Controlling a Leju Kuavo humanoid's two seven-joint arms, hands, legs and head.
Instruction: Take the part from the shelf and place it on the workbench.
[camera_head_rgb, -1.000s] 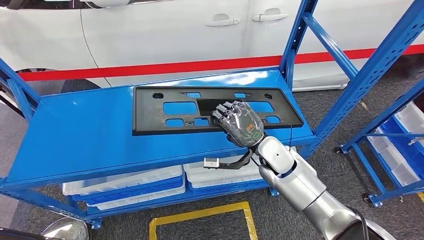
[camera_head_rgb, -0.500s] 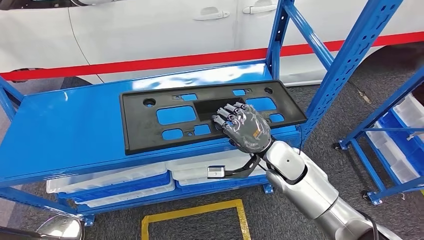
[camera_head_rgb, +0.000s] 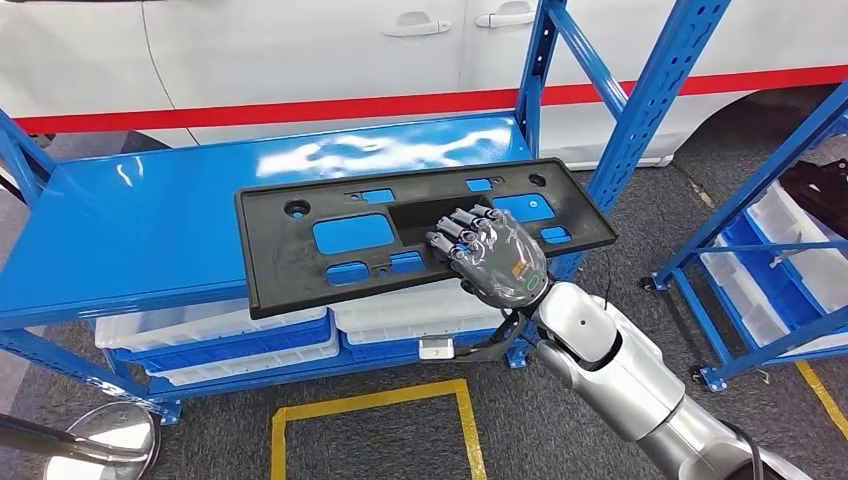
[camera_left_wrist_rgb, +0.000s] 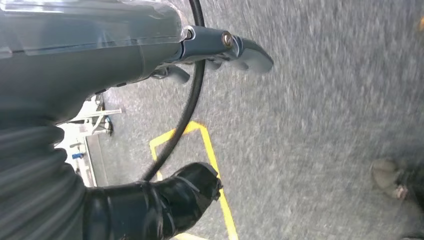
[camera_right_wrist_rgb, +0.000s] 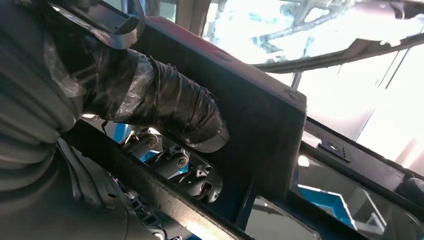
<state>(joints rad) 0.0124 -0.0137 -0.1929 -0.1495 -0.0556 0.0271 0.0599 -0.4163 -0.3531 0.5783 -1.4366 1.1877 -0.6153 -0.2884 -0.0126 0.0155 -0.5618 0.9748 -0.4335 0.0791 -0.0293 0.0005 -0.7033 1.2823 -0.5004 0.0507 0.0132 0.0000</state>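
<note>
- Nearest in the head view, one yellow floor outline (camera_head_rgb: 375, 425) is marked on the grey floor, with one round metal stand base at its left.
- One silver right arm reaches up to the right hand (camera_head_rgb: 492, 258); its fingers (camera_head_rgb: 452, 232) lie over the top of the part and its thumb is underneath, as the right wrist view shows, so the hand grips the part.
- One black part (camera_head_rgb: 400, 225), a long flat panel with several cut-outs, is tilted, its near edge overhanging the front of the blue shelf (camera_head_rgb: 130, 250).
- Under the shelf sit several white bins (camera_head_rgb: 390, 315); their count is unclear.
- The left hand (camera_left_wrist_rgb: 220, 47) hangs over the floor; whether it is open I cannot tell.
- Farthest, one white car (camera_head_rgb: 300, 50) stands behind a red stripe.
</note>
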